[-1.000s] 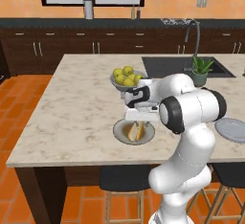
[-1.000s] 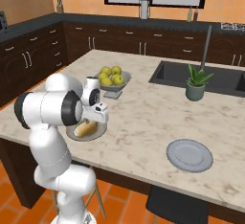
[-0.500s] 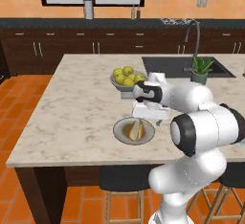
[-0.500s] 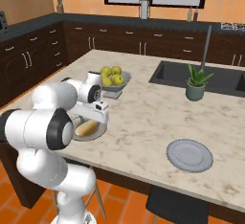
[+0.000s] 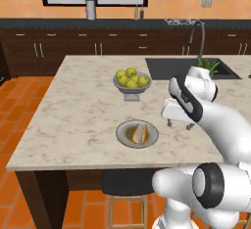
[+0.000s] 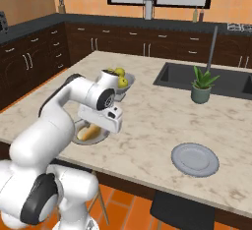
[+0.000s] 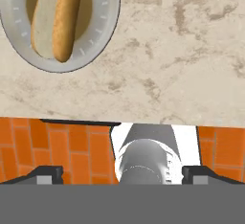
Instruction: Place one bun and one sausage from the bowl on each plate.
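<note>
Bun and sausage lying side by side, touching, in a shallow round dish near the counter's front edge; olive-brown well and pale rim, so probably the bowl, though not surely. Fingers spread wide, holding nothing, hovering over bare marble just beside the dish, on the side toward the sink. Grey plate well apart on that side, nothing on it.

Judging by that: a pick from the dish next. Best done by coming back squarely over the dish, turning the hand so the fingers straddle the sausage across its narrow width, not along it. Descend slowly; keep the tips off the rim and off the bun. Close at mid-length so the load hangs level, then lift straight up before swinging toward the plate.

Sausage: smooth orange-brown cylinder with rounded ends, likely to roll or slip. Bun: pale, oblong, soft-looking, nearly the dish's width. Rim: ticked with fine radial marks. Counter: mottled beige stone, flat, matte. Footed fruit bowl behind, grey, heaped with yellow-green fruit.
</note>
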